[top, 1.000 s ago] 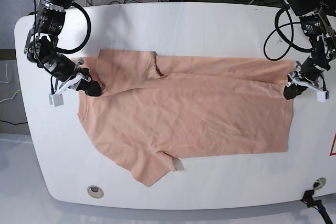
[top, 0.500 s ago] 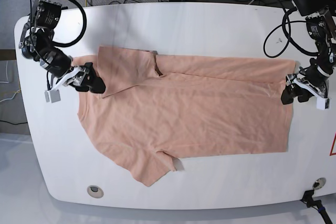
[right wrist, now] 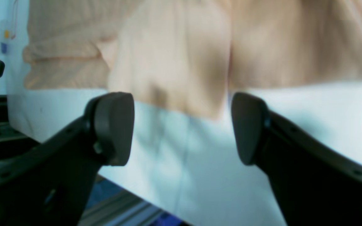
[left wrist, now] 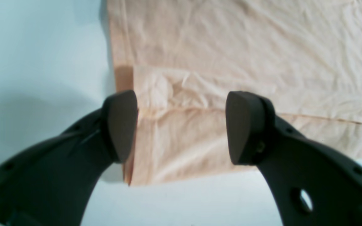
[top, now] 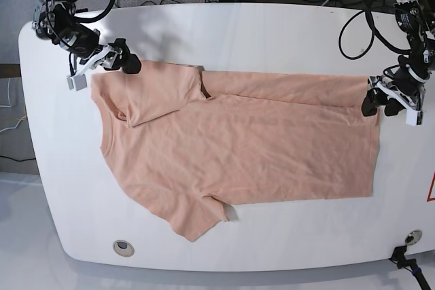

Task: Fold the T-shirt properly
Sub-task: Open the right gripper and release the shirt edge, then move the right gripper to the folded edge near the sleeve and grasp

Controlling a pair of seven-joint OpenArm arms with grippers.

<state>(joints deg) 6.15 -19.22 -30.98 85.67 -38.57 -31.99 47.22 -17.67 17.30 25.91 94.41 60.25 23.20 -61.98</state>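
We see the T-shirt (top: 238, 147), soft peach pink, lying flat on a white top. It lies sideways, with the neck end toward the left of the base view and the straight bottom edge toward the right. The far long side is folded over onto the body, so a band of double cloth runs along the top edge. One short sleeve sticks out at the near left like a little pointed flap. The other sleeve is folded in at the top left. The cloth has many small wrinkles. Up close, the folded corner shows two layers (left wrist: 174, 138).
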